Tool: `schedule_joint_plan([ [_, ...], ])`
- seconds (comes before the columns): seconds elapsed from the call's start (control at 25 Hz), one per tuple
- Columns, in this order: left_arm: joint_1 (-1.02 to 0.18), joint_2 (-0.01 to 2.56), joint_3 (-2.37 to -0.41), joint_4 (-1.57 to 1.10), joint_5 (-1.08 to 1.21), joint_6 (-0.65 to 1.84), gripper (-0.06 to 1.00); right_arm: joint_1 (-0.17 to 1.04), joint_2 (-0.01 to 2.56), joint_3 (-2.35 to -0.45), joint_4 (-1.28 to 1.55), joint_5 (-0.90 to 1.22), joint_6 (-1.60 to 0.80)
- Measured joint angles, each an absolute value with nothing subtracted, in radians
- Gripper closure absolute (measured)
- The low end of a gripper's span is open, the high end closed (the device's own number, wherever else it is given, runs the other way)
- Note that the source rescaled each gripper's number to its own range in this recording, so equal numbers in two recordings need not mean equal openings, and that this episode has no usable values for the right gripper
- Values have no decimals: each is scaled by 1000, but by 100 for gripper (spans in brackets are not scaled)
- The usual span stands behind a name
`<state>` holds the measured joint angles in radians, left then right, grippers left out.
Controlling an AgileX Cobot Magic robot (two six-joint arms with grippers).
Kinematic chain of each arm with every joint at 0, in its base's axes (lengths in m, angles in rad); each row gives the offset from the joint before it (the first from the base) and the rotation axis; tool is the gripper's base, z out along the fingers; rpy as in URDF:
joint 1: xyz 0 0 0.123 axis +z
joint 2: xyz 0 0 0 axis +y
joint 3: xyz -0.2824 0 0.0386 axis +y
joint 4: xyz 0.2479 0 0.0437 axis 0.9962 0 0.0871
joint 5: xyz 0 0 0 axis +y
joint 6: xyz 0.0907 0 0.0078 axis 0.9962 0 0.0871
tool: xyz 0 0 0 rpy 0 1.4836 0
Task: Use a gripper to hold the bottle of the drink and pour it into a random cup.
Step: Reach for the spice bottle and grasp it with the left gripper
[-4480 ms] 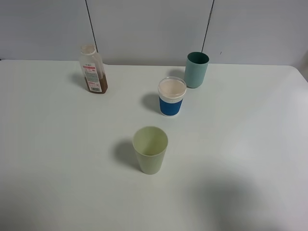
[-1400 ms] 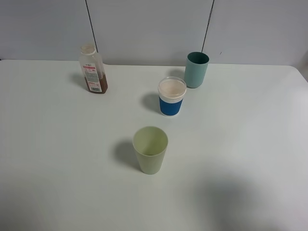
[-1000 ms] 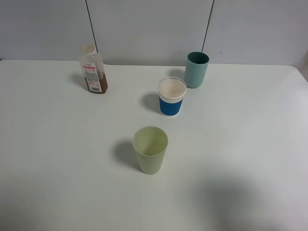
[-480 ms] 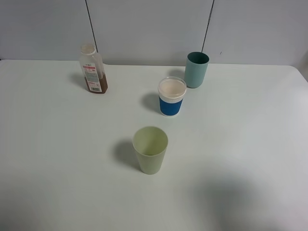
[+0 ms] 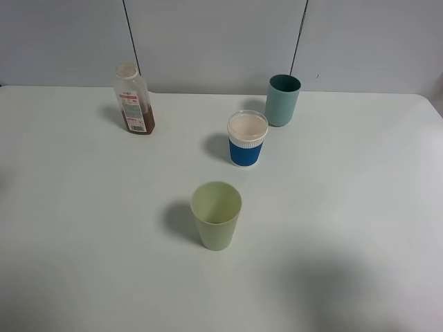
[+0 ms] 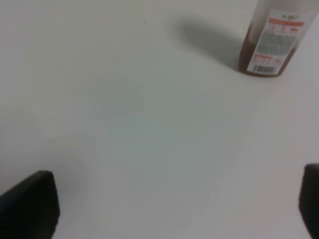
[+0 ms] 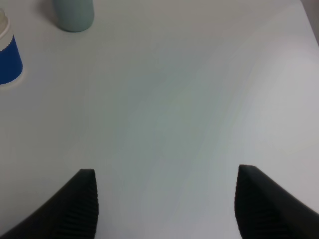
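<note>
Far left, near the table's (image 5: 360, 228) back edge: bottle (image 5: 133, 99) upright, long axis vertical, neck up, brown drink (image 5: 140, 124) low inside. Centre front: cup (image 5: 216, 215), mouth up. Left gripper (image 6: 178, 172) spread wide, empty, bottle well ahead. Right gripper (image 7: 165, 170) likewise parted, holding nothing.

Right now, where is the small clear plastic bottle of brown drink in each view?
Exterior high: small clear plastic bottle, back left of the white table.
Left wrist: lower half only, cut off by the frame edge.
Right wrist: not in it.
Shared landmark: red-and-white barcode label.
</note>
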<state>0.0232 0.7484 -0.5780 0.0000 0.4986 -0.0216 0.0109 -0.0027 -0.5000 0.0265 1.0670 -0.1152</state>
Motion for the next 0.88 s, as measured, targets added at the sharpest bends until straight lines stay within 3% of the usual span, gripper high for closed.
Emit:
schedule_joint_plan([
  [0.4,-95,896,-578,23,389,0,-1,11,-3,-500,26,1067,-115],
  [0.88,-108,1111,-578,119,242,14,-1,11,-3,-500,26,1067,-115],
])
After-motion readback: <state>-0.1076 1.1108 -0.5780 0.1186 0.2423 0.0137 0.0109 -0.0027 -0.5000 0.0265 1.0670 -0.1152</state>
